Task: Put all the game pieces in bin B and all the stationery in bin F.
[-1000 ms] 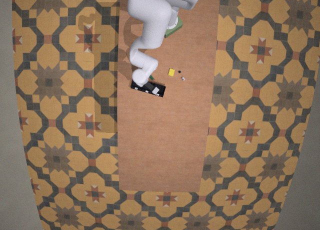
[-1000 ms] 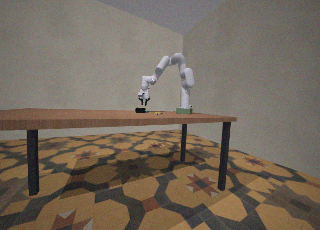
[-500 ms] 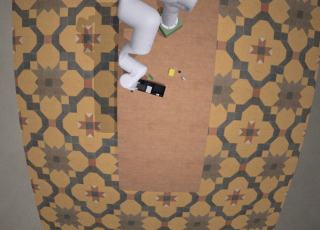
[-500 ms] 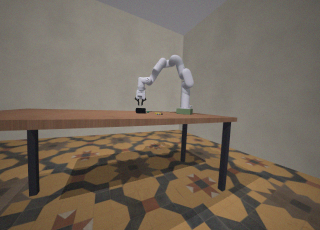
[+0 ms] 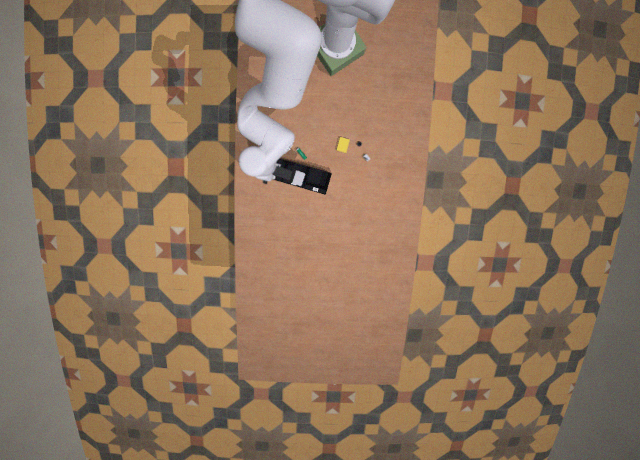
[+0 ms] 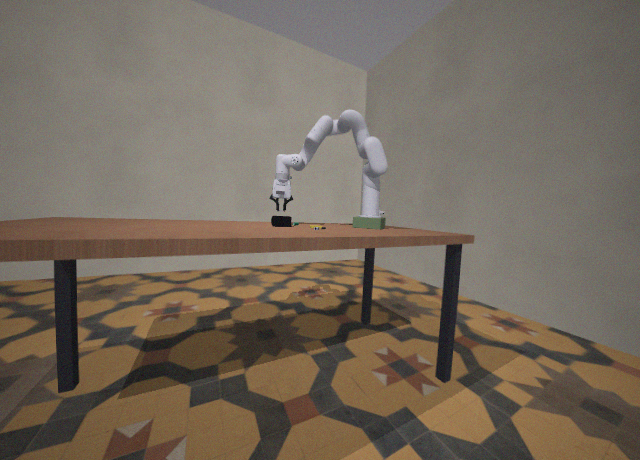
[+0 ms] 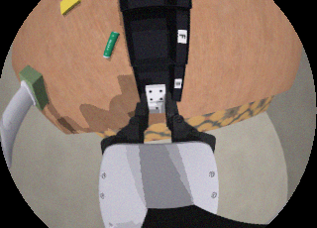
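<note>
My gripper (image 7: 156, 99) (image 6: 281, 205) is shut on a small white die (image 7: 155, 97) (image 5: 298, 177) with black dots. It hangs a little above a black row of three bins (image 5: 319, 180) (image 7: 154, 17) (image 6: 280, 221), over the end nearest the wrist camera. White labels sit on the bins' side; I can read an F on one. A green marker-like stick (image 5: 300, 153) (image 7: 110, 45) lies beside the bins. A yellow flat block (image 5: 342, 144) (image 7: 70, 1), a small black piece (image 5: 358, 143) and a small grey-white piece (image 5: 366, 157) lie farther off on the table.
The wooden table (image 5: 330, 290) (image 6: 155, 235) is long, and the bins stand near its left edge in the overhead view. The arm's green base (image 5: 341, 57) (image 6: 369, 221) (image 7: 32, 79) stands at the table's far end.
</note>
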Motion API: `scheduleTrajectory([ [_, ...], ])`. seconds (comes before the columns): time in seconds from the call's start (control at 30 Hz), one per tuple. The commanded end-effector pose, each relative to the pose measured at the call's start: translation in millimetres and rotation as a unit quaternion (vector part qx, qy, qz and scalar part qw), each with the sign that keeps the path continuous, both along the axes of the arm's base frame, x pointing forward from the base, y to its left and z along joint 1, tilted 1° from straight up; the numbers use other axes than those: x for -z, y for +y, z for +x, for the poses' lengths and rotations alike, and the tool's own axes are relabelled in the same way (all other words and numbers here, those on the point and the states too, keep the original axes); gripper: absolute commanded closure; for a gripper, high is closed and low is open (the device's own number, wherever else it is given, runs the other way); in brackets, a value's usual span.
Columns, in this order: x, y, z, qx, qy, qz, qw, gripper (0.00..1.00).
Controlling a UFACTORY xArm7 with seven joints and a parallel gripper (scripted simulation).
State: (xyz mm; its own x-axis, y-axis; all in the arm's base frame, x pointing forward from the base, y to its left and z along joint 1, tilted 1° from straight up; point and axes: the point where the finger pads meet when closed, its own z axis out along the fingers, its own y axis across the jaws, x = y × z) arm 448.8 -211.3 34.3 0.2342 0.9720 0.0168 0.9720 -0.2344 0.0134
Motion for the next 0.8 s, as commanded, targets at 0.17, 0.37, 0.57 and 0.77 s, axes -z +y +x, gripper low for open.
scheduleTrajectory([
  [0.17,-2,0,1,0.0,-0.002,-0.001,1.0,1.0],
  [0.37,0,0,1,0.0,-0.002,-0.001,1.0,1.0],
  [0.57,8,0,1,0.0,-0.002,-0.001,1.0,1.0],
  [0.77,20,0,1,0.0,-0.002,-0.001,1.0,1.0],
])
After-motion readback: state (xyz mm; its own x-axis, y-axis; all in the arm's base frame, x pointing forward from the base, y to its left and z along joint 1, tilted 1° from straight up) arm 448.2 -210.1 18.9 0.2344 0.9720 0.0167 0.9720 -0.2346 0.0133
